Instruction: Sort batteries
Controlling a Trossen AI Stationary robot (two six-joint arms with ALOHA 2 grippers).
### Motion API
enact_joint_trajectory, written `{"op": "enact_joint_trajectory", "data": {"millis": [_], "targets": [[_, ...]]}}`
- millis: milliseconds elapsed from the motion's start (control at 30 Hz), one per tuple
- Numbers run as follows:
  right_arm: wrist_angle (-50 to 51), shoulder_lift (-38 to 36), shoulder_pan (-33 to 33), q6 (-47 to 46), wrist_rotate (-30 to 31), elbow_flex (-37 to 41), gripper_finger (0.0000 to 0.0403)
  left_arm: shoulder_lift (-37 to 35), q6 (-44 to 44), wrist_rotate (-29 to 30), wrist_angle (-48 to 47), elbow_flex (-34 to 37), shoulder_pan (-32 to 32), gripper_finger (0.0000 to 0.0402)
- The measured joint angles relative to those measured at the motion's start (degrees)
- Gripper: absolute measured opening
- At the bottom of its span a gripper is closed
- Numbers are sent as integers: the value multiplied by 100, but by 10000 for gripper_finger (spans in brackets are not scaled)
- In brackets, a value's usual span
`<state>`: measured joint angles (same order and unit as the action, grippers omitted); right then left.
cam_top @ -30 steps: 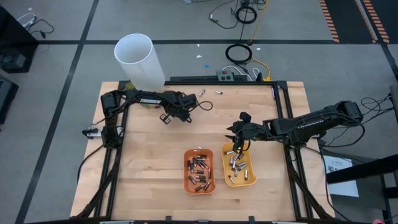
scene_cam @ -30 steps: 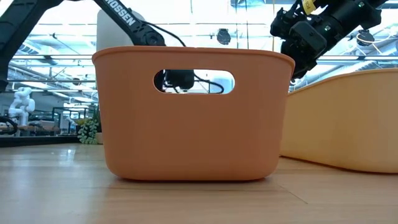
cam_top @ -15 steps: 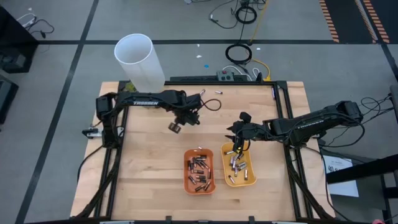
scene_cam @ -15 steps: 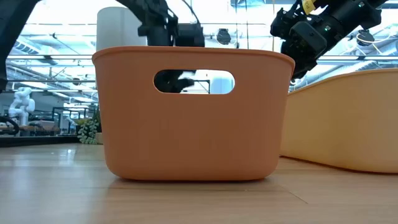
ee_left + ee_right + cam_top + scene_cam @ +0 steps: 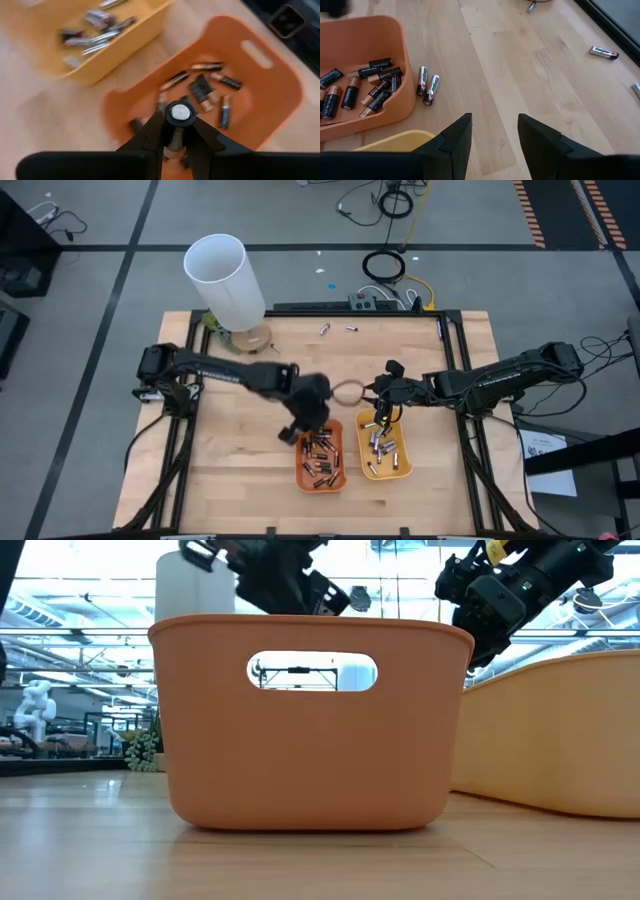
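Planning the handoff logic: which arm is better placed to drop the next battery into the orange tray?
Left. Its tool grips a dark, coppery-banded battery directly above the orange plastic tray. The right tool is open, empty, over bare wooden table.

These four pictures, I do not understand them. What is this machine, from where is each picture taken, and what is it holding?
It is a robot with two dark arms at a wooden table, each ending in a two-finger claw. One picture looks straight down from above, one looks level from the table top, and two come from cameras on the arms' wrists.

On the table stand an orange tray of dark batteries with coppery ends and a yellow tray of silvery ones. Two loose batteries lie beside the orange tray, a few more near the far edge, close to a tall white tube.

The left claw is above the orange tray, shut on one battery. The right claw is open and holds nothing, near the yellow tray.
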<state>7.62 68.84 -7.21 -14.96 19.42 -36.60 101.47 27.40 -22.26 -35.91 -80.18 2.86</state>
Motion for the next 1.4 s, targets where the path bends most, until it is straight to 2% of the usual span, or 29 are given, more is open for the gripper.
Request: {"op": "enact_joint_trajectory", "data": {"millis": [267, 500, 800, 1033, 1400], "targets": [[2, 0, -1, -4, 0, 0, 150, -2, -314, 835, 1323, 841, 714, 61], [-2, 0, 1, -58, 0, 0, 150, -2, -461, 911, 2341, 1421, 953, 61], [-5, 0, -1, -87, 0, 0, 150, -2, -463, 911, 2565, 1473, 966, 64], [-7, 0, 1, -87, 0, 0, 150, -2, -461, 917, 2580, 1473, 965, 94], [-6, 0, 0, -87, 1, 0, 150, -2, -461, 1214, 2657, 1473, 965, 101]]}}
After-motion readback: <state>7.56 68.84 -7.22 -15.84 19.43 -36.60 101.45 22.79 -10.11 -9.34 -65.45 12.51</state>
